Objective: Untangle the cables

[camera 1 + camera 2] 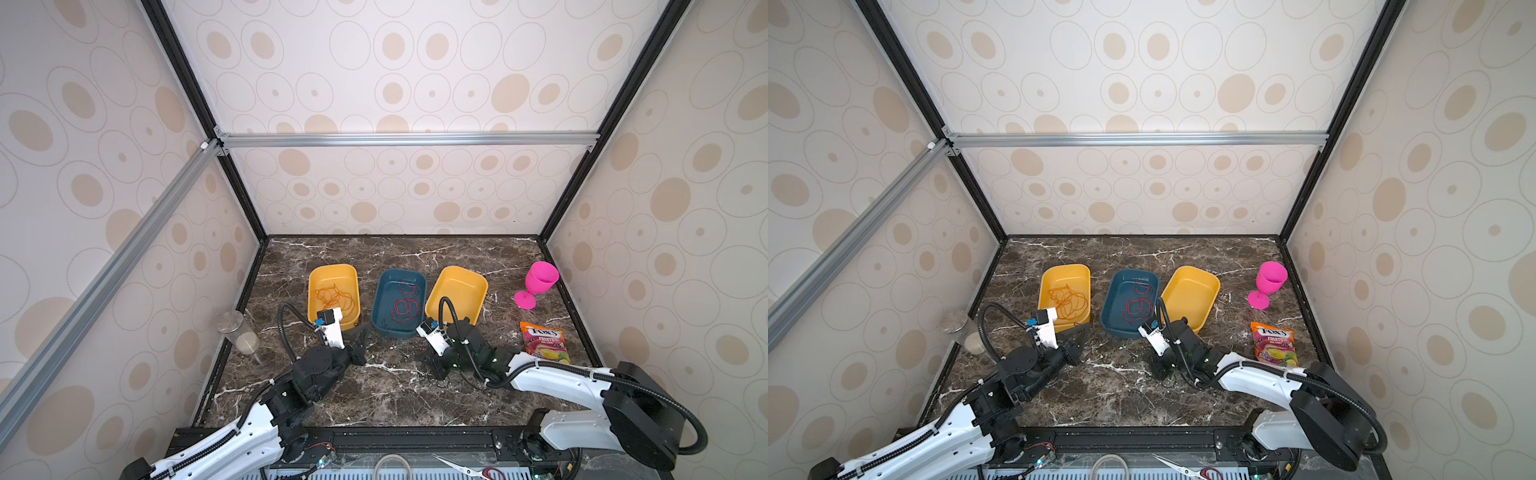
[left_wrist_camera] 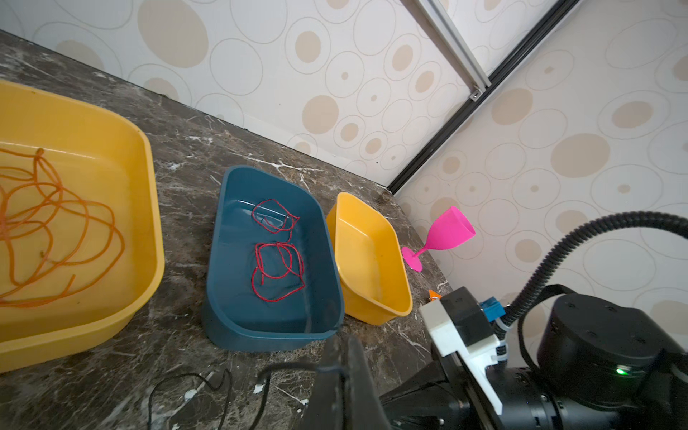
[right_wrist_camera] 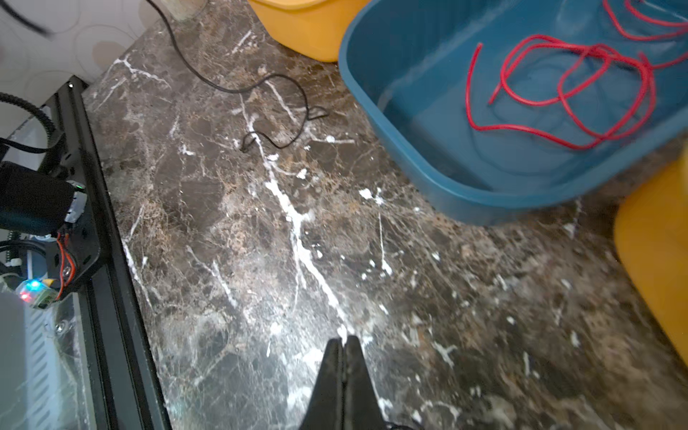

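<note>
Holding cables: two of three trays.

Cream panels printed with beige ovals close the booth in: back wall at twelve o'clock, side walls at nine and three. Black posts stand in the corners at eleven and one. A silver rail crosses the back wall; a second rail slants down the nine o'clock wall. The floor is dark brown marble veined white, with a black bar at six. Light is soft and even.

Glossy plastic blue tray on polished, veined marble tabletop.
</note>
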Controlling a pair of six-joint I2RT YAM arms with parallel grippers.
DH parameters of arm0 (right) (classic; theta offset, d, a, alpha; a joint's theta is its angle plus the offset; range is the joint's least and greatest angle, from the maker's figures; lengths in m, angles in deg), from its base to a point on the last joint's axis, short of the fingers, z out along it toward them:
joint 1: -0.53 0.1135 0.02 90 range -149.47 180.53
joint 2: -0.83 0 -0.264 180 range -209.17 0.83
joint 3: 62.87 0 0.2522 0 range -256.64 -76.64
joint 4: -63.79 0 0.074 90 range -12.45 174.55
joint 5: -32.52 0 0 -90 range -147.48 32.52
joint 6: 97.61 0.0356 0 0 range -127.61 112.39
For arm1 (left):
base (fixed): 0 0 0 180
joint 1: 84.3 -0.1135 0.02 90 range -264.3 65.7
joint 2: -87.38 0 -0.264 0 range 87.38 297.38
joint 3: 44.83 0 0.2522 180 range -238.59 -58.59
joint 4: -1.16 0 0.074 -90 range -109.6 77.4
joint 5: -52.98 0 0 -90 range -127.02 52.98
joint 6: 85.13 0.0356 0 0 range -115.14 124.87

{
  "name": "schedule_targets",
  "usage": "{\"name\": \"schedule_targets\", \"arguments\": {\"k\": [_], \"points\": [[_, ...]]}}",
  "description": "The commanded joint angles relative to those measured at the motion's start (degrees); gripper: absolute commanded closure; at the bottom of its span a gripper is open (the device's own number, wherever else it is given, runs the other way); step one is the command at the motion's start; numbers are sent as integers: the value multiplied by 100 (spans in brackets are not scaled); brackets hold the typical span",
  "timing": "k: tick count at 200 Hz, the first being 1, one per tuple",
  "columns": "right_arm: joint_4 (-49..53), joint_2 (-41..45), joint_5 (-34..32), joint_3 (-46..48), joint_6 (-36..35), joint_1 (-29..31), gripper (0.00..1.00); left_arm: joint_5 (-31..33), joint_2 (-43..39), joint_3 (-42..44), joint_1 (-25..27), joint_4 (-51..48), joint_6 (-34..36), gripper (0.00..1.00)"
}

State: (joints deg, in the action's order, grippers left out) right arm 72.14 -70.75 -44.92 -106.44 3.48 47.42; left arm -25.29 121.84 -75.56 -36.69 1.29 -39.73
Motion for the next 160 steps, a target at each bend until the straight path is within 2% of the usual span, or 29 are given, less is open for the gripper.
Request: {"name": "schedule_targets", "arguments": {"k": [1, 27, 34, 48, 62, 93, 127, 160], "points": [[598, 283, -410, 94, 305, -44, 100, 8, -19, -17, -102, -117, -212, 100], [1379, 220, -541, -214, 386, -47, 99, -245, 100, -59, -156, 38, -130, 100], [1561, 167, -597, -309, 410, -45, 93, -320, 154, -68, -160, 81, -105, 100], [1808, 111, -665, -428, 441, -48, 72, -415, 250, -96, -165, 155, -85, 100], [1909, 171, -656, -491, 453, -46, 64, -521, 337, -105, -173, 186, -84, 100], [2121, 523, -527, -704, 508, -44, 54, -763, 537, -131, -174, 429, -40, 100], [2306, 854, -428, -957, 429, -49, 49, -1118, 660, -156, -183, 629, 63, 100], [1532, 718, 342, -963, 311, -42, 41, -1406, 869, -251, -184, 803, 101, 100]]}}
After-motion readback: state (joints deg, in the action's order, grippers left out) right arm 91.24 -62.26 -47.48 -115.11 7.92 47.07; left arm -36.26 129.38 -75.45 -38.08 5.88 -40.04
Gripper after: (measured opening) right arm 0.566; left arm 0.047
